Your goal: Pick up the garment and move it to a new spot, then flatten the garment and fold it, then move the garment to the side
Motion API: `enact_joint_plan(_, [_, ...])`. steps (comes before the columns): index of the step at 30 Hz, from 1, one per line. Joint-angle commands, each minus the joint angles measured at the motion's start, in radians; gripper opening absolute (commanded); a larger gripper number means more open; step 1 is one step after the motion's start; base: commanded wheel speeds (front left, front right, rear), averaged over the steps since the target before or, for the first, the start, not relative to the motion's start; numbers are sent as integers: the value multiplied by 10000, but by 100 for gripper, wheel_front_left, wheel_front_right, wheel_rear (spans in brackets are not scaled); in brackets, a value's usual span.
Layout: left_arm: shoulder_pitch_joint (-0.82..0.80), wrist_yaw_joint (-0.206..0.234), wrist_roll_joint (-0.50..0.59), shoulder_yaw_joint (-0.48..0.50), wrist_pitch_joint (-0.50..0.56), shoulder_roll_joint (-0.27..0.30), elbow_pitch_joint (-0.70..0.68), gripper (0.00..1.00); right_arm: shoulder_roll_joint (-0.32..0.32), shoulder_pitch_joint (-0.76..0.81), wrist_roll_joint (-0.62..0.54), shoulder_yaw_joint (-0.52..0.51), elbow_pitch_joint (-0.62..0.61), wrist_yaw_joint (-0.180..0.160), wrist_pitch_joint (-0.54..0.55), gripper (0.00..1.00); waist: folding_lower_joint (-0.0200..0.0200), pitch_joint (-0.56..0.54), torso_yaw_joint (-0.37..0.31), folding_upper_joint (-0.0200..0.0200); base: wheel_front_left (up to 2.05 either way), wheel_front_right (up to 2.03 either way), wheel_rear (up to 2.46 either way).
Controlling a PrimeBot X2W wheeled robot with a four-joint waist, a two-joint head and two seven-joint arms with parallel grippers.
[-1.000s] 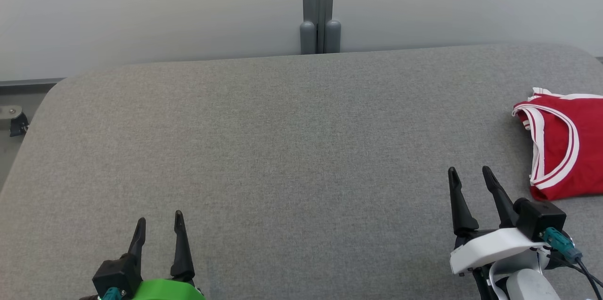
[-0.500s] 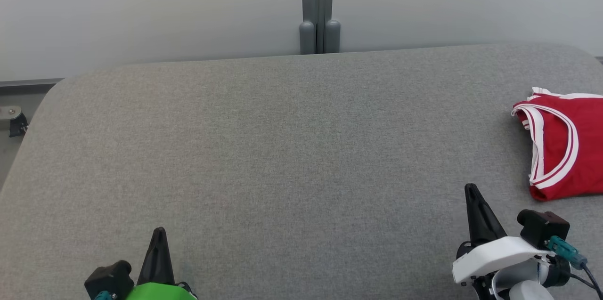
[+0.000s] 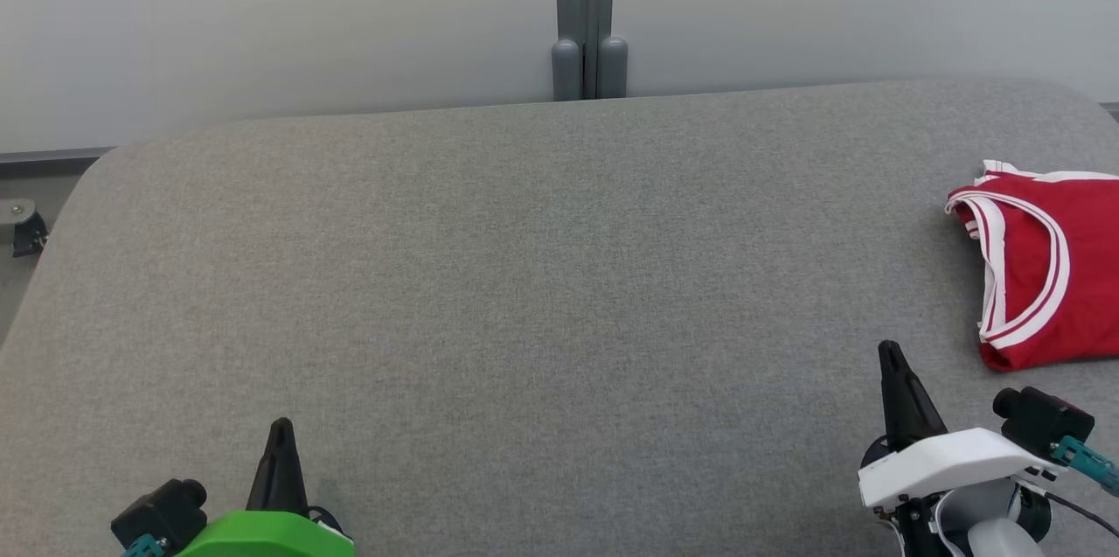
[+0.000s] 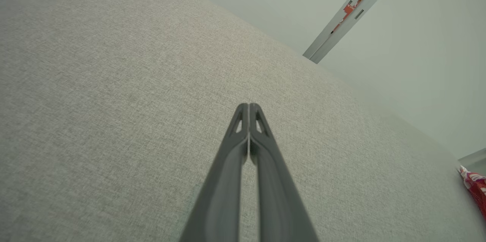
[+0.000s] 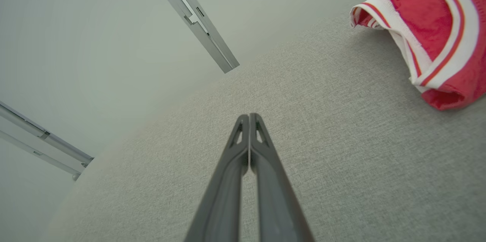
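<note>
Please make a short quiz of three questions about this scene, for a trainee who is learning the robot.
1. In the head view, where on the grey table does the red garment lie? A) far left B) middle C) right edge
2. True or false: the right pincer grips the garment.
3. Fill in: the left pincer and the right pincer are both ___ (open or shut).
Key: 1 C. 2 false, it is apart from the garment. 3 shut.
</note>
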Motion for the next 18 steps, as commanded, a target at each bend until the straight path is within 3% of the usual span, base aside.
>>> enact_joint_plan(1, [-341, -100, -387, 107, 86, 8, -149, 0, -38, -263, 417, -60, -196, -2, 87, 0, 0, 1, -5, 0, 0, 0, 0])
enact_joint_plan(18, [-646, -445, -2689, 545, 747, -23, -184, 0, -52, -383, 2889, -285, -302, -4, 759, 0, 0, 7, -73, 0, 0, 0, 0])
